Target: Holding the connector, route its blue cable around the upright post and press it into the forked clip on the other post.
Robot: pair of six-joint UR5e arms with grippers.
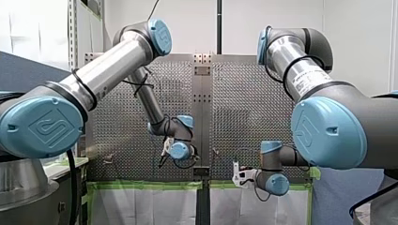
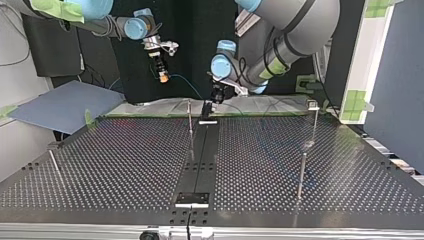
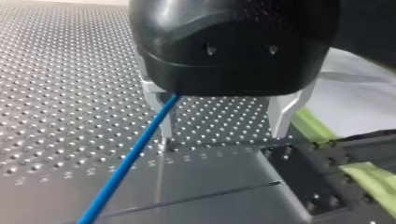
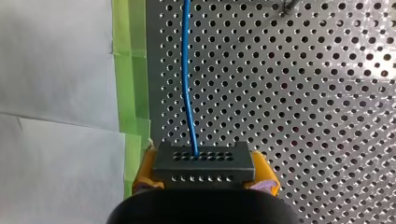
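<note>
Finding: my right pincer pinches the black connector between yellow pads, near the counter's taped edge. The blue cable runs out from it and I judge it thin, light and pliant. My left pincer is spread, the cable beside one finger. Recommend gripping the rigid connector.
</note>
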